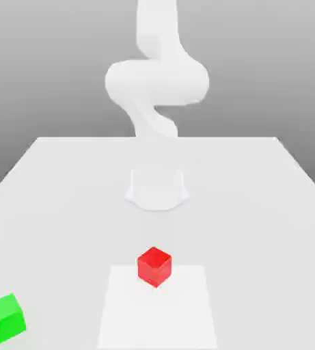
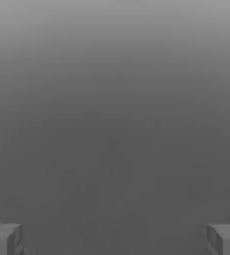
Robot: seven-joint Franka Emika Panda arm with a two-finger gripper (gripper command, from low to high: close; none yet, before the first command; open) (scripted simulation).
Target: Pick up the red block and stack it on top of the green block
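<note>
Red block [image 1: 154, 266]: smooth matte cube, sharp-edged, on the white surface [image 1: 64, 205] in front of the arm's base. Green block [image 1: 5, 318]: matching cube, well apart, toward the exterior view's left. Claw [image 2: 115, 239]: spread wide, empty. Risk: an off-centre descent could nudge the cube aside.

Exterior view: the arm [image 1: 156, 82] is cut off by the upper frame edge, and its pale body blurs into the equally pale surface [image 1: 269, 205]. The lighter square patch [image 1: 158, 311] runs past the lower edge. Hand view: both fingertips [image 2: 4, 239] are cropped at the corners.
</note>
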